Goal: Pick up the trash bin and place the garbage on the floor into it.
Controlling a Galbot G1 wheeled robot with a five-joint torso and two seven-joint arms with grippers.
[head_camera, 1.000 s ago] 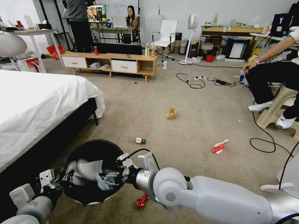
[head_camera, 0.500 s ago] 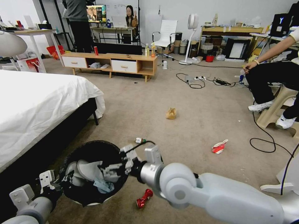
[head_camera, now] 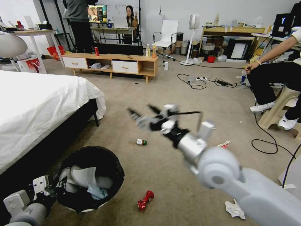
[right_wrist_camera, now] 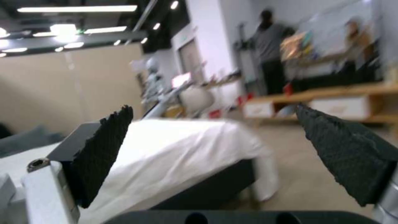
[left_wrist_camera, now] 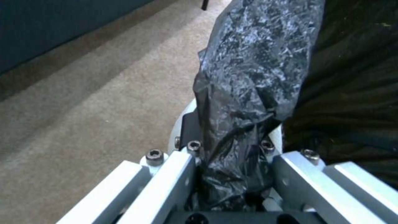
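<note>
Across the whole head view, flat beige-grey short-pile carpet floor [head_camera: 194, 94] with litter scattered on it. At 9 o'clock, big bed with white sheet and dark base [head_camera: 37, 103].

At 7 o'clock, round white trash bin lined with a black plastic bag [head_camera: 109, 163], mouth up, grey-white rubbish and a light-blue crumpled tissue [head_camera: 95, 192] inside. Left claw [head_camera: 58, 185] at the bin's 9 o'clock rim; left wrist view shows it clamped on the bag-covered rim [left_wrist_camera: 232, 124], one finger either side.

Right arm reaches from 4 o'clock toward picture centre, raised above the floor. Right claw [head_camera: 142, 112] spread wide, holding nothing, black pads [right_wrist_camera: 104, 149] well apart in the right wrist view, aimed toward the bed.

Floor litter, all apart from the bin:
- white crumpled tissue [head_camera: 234, 208] at 5 o'clock, near the right arm.
- red-white crushed carton [head_camera: 224, 144] at 3 o'clock, mostly hidden behind the right wrist.
- crushed red can [head_camera: 145, 200] at 6 o'clock, near the bin at its 3 o'clock side.
- small green-capped bottle [head_camera: 141, 142] on its side near centre, below the right claw in the picture.
</note>
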